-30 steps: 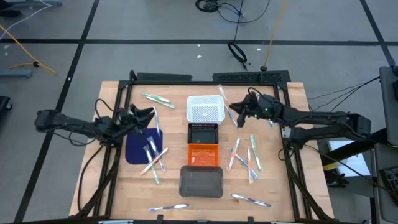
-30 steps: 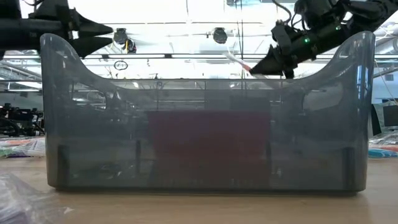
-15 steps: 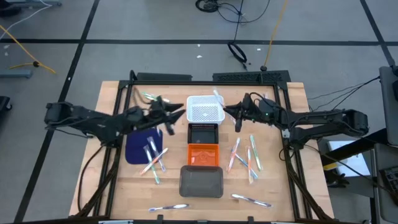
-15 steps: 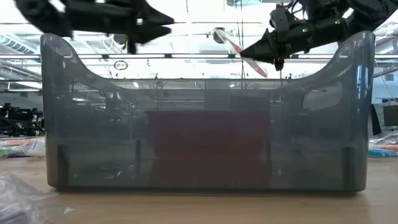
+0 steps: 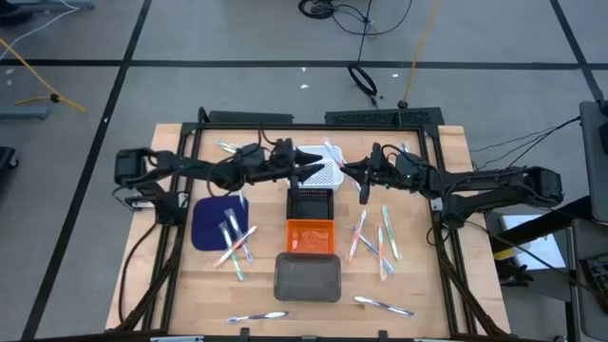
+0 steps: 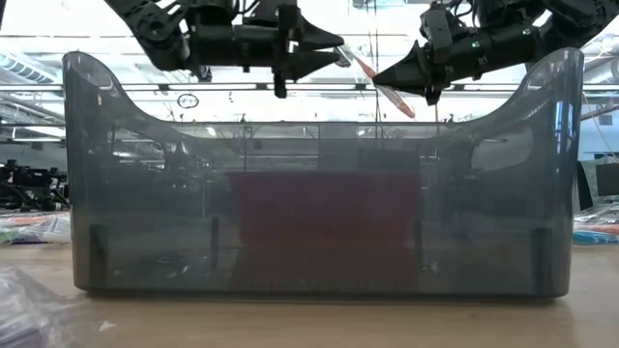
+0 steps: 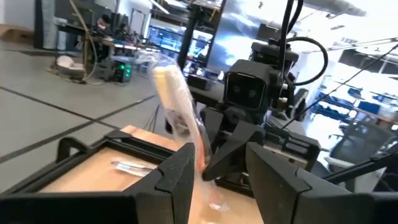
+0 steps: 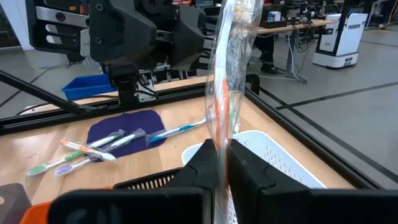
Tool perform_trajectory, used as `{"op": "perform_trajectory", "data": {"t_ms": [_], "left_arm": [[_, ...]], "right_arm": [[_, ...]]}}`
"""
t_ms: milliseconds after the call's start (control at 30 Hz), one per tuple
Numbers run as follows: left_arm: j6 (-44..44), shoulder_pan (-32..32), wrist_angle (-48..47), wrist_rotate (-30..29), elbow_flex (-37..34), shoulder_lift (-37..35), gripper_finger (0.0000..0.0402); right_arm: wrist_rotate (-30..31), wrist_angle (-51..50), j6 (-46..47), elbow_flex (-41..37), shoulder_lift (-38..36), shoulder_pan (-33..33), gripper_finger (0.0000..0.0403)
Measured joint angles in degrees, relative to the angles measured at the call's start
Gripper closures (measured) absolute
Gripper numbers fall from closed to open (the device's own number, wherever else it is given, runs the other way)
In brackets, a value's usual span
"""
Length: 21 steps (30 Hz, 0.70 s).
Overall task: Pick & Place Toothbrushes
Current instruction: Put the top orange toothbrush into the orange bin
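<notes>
My right gripper (image 5: 348, 171) is shut on a toothbrush in a clear wrapper with orange accents (image 8: 225, 74), held above the right side of the white basket (image 5: 306, 177). My left gripper (image 5: 318, 163) reaches across over the basket and is open. In the left wrist view its fingers (image 7: 177, 177) stand on either side of that toothbrush (image 7: 177, 106); I see no touch. Other toothbrushes lie on the dark blue mat (image 5: 211, 224), to the right of the trays (image 5: 375, 237) and near the front edge (image 5: 256, 316). My right gripper pinches the wrapped toothbrush near its middle (image 8: 220, 146) between its two fingers. It comes level from the table's right side. The toothbrush is lifted clear and sticks out slanting past the fingertips toward my left gripper (image 6: 360, 66).
A black tray (image 5: 310, 203), an orange tray (image 5: 311, 237) and a grey tray (image 5: 307, 277) stand in a row from the basket toward the near edge. More toothbrushes lie at the far left (image 5: 237, 150) and front right (image 5: 385, 305).
My left gripper has swung from above the blue mat toward the table's right, coming over the white basket up to the held toothbrush. My right gripper has shifted a little toward the basket with the toothbrush, then kept still.
</notes>
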Motion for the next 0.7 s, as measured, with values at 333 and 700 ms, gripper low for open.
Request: {"op": "perform_trajectory", "data": {"t_ms": [333, 700], "left_arm": [[-1.1, 0.5, -0.1, 0.1, 3.3, 3.0, 0.0256], [-1.1, 0.4, 0.5, -4.8, 3.3, 3.0, 0.0256]], "right_arm": [[0.0, 0.9, -0.5, 0.0, 0.0, 0.0, 0.0389], [0.0, 2.0, -0.5, 0.0, 0.0, 0.0, 0.0388]]}}
